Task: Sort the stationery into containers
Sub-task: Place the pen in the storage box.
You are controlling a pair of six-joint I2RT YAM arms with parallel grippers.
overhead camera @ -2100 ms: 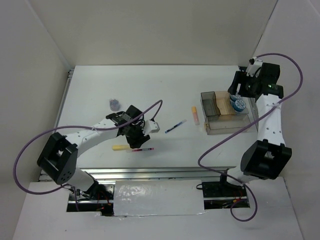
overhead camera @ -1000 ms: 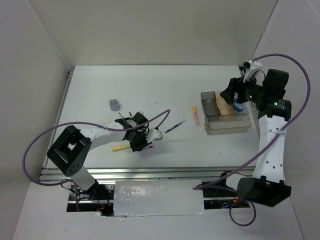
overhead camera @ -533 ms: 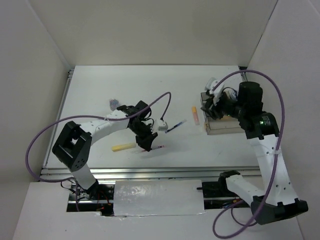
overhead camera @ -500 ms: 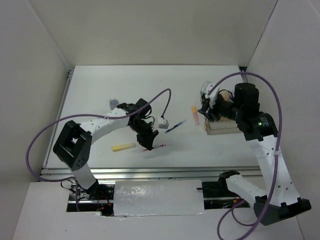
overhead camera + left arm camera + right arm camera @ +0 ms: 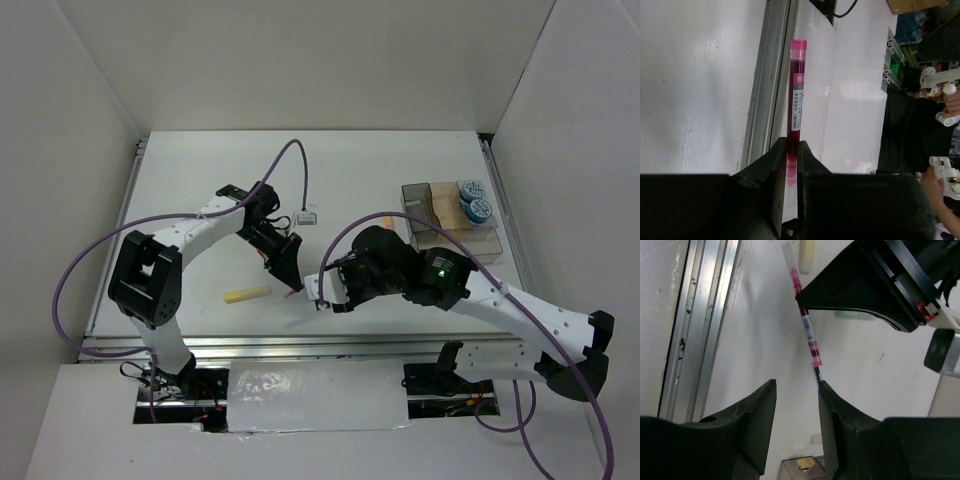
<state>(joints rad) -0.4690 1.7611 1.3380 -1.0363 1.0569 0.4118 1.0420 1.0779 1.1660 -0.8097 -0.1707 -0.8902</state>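
Observation:
My left gripper [image 5: 285, 272] is shut on a thin red pen [image 5: 292, 290] and holds it over the table's front middle; in the left wrist view the pen [image 5: 796, 95] sticks out straight from between the fingers. My right gripper [image 5: 323, 296] is partly open and empty, just right of the pen. In the right wrist view the pen [image 5: 807, 330] ends beside my right fingertip [image 5: 822, 387], with the left gripper [image 5: 870, 285] above. The brownish clear box [image 5: 428, 250] stands at right with two blue tape rolls [image 5: 474, 200] inside. A yellow highlighter [image 5: 246, 294] lies near the front. An orange highlighter [image 5: 388, 218] is partly hidden by the right arm.
The right arm stretches across the table's front right. A white wrist camera is mounted on the left arm. An aluminium rail [image 5: 700, 330] runs along the table's front edge. White walls close in the table on three sides.
The right arm has left the box and swung down-left to the red pen, partly open. The left gripper has closed on the red pen and turned it toward the right gripper.

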